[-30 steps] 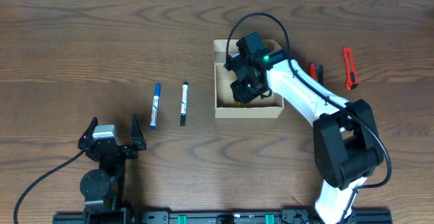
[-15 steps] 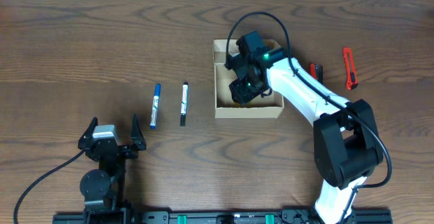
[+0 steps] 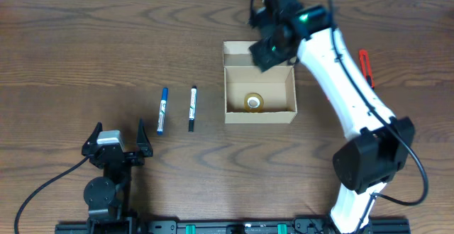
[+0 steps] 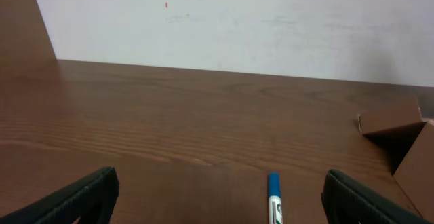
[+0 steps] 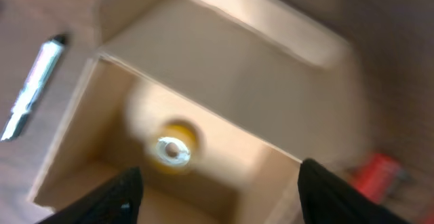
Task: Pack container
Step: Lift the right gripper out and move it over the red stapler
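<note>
The container [image 3: 259,116], a tan cardboard box, stands open at the table's middle with its flap lid folded back. A yellow tape roll [image 3: 253,101] lies inside near the front wall. My right gripper [image 3: 266,49] is open and empty, raised above the box's back edge. Its wrist view looks down into the box [image 5: 203,68] at the roll [image 5: 173,148], between its open fingers [image 5: 224,197]. A blue-capped marker [image 3: 162,110] and a black-capped marker [image 3: 192,108] lie left of the box. My left gripper [image 3: 115,145] is open and empty near the front edge.
A red utility knife [image 3: 366,69] lies right of the box, partly behind my right arm. The left wrist view shows the blue marker [image 4: 274,197] between the open fingers [image 4: 217,197] and the box's corner [image 4: 407,156] at the right.
My right gripper has risen out of the box and moved back, leaving the yellow tape roll on the box floor. The left arm has not moved.
</note>
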